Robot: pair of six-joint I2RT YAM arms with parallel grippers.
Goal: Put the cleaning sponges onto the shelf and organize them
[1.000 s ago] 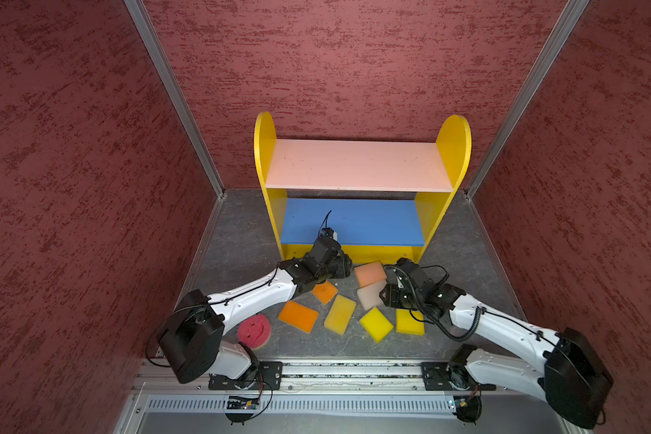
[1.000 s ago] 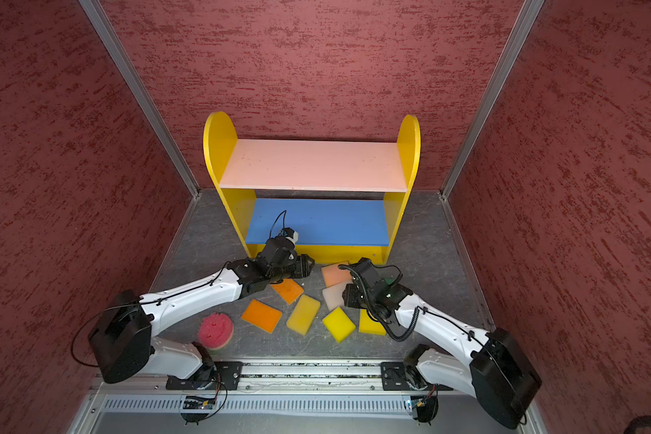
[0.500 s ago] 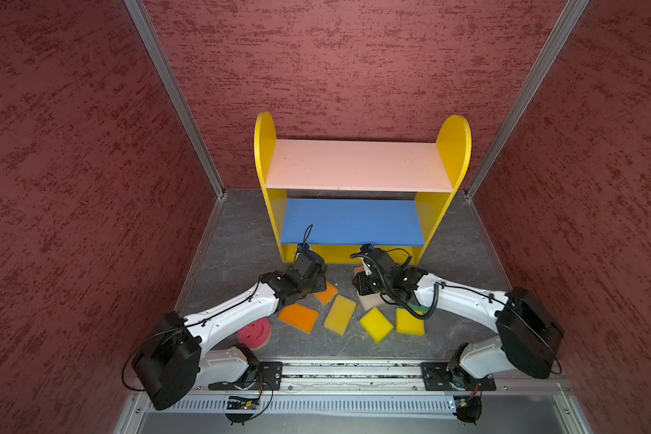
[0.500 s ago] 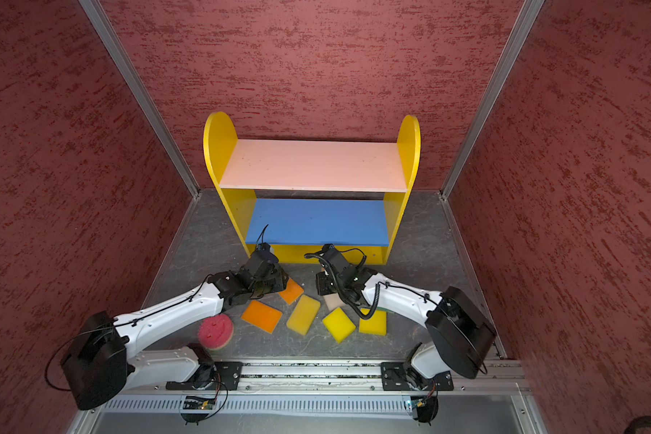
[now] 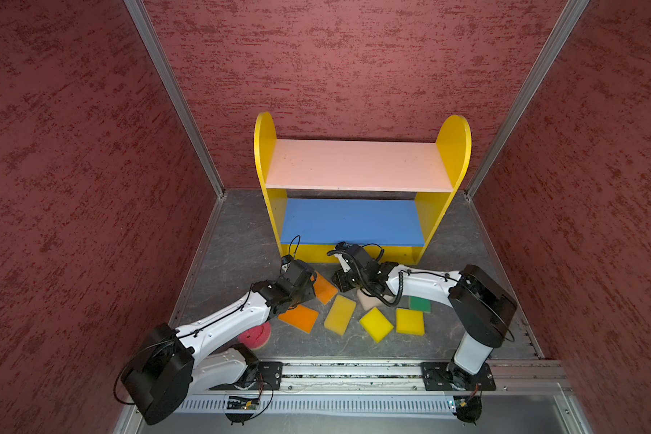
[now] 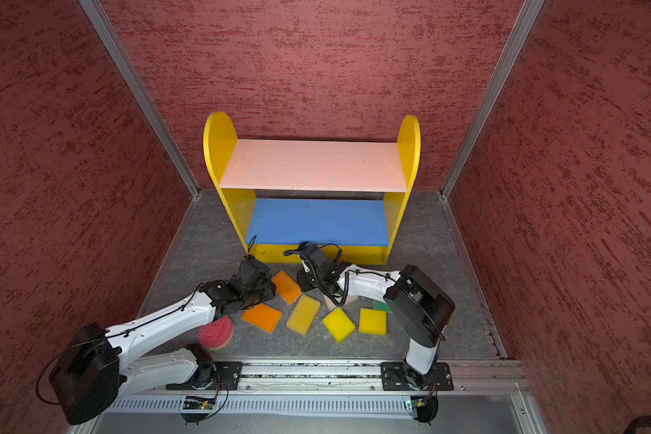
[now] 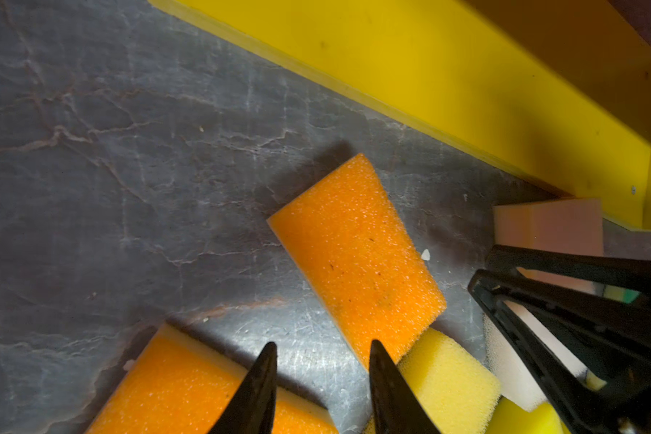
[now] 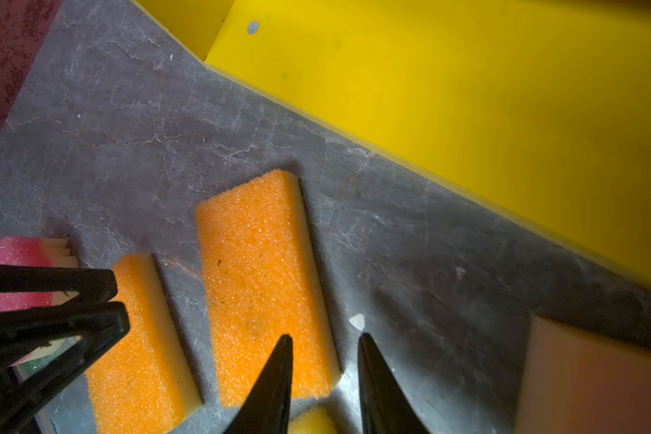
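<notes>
The shelf (image 5: 358, 165) stands at the tabletop's (image 5: 241, 240) back edge. The left pincer (image 7: 323, 344) and right pincer (image 8: 324, 335) hang low just in front of its yellow base (image 5: 354, 254), each narrowly parted and gripping nothing. Between shelf and front edge lie 2 orange sponges (image 5: 324, 288), 3 yellow sponges (image 5: 339, 315), 1 green-topped sponge (image 5: 420, 303), and toward the left edge 1 round red-pink sponge (image 5: 255, 333) partly under the left arm (image 5: 226, 323).

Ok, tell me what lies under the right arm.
Poking out beneath the right arm: part of an off-white sponge and a corner of the green-topped sponge. The arm covers the rest of both, and anything else under it is hidden.
</notes>
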